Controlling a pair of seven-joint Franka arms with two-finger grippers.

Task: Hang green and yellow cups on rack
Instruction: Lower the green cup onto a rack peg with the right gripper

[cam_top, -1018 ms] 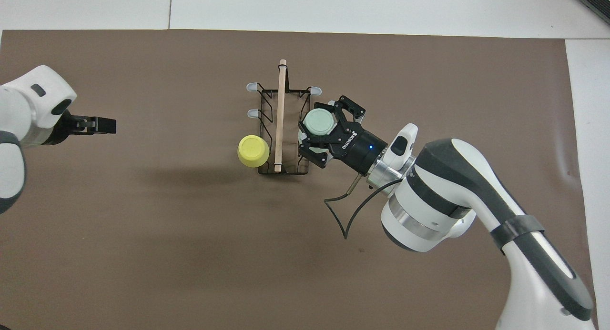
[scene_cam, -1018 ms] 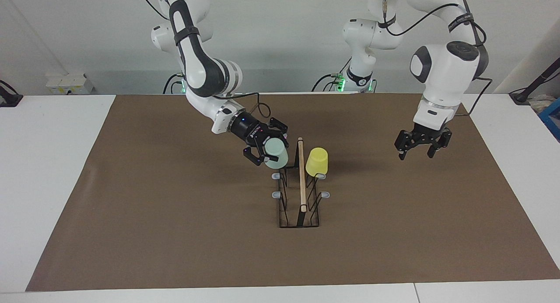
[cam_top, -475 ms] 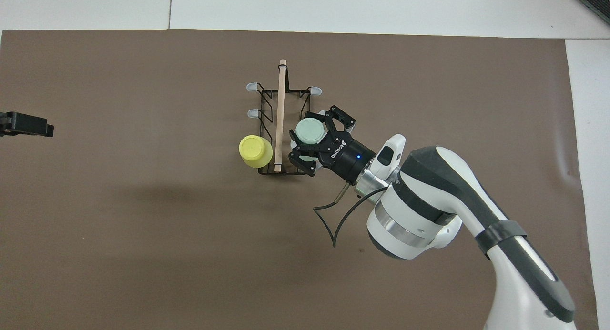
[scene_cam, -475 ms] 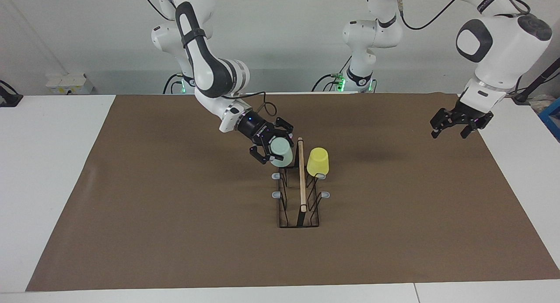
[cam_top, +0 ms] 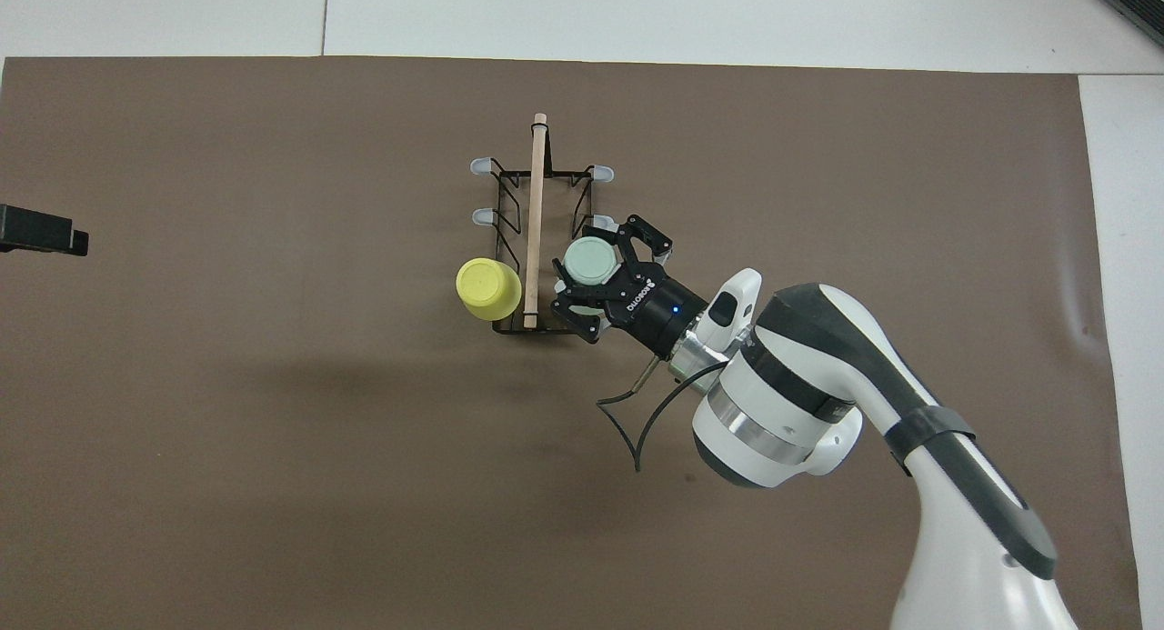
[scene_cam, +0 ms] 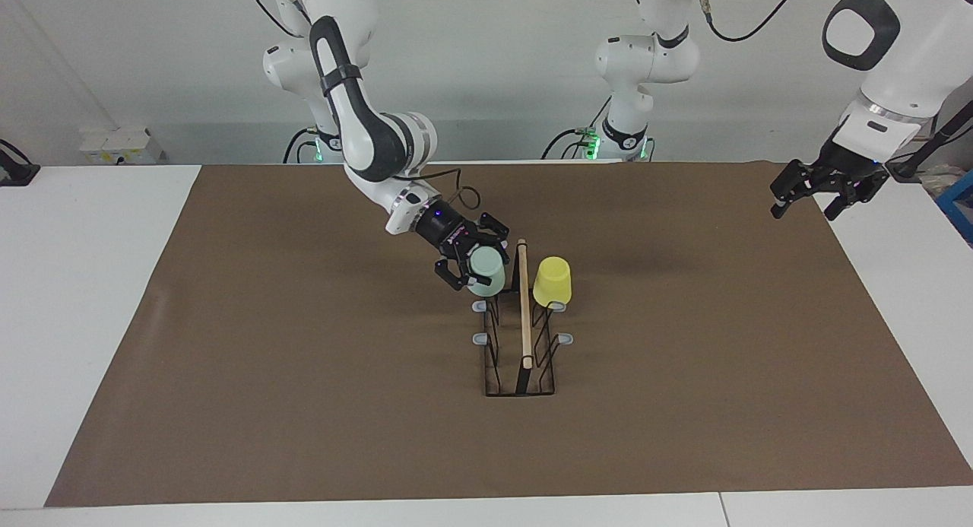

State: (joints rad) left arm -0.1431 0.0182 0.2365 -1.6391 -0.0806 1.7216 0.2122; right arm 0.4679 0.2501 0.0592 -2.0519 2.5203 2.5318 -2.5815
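The black wire rack (scene_cam: 524,314) with its wooden top bar stands mid-table; it also shows in the overhead view (cam_top: 535,221). The yellow cup (scene_cam: 552,281) hangs upside down on the rack's prong nearest the robots, on the left arm's side; the overhead view shows it too (cam_top: 488,288). My right gripper (scene_cam: 479,267) is shut on the mint green cup (scene_cam: 486,272), held bottom-up and tilted over the rack's nearest prong on the right arm's side. In the overhead view the right gripper (cam_top: 593,259) holds the green cup (cam_top: 589,259) beside the bar. My left gripper (scene_cam: 819,196) hangs open and empty over the mat's edge.
A brown mat (scene_cam: 304,375) covers the white table (scene_cam: 83,284). Several grey-capped prongs (scene_cam: 480,338) of the rack are bare. Only the left gripper's tip (cam_top: 41,241) shows at the overhead view's edge.
The right gripper carried the green cup lower and closer to the rack's bar, toward the prong nearest the robots. The left arm lifted and swung away to its end of the table.
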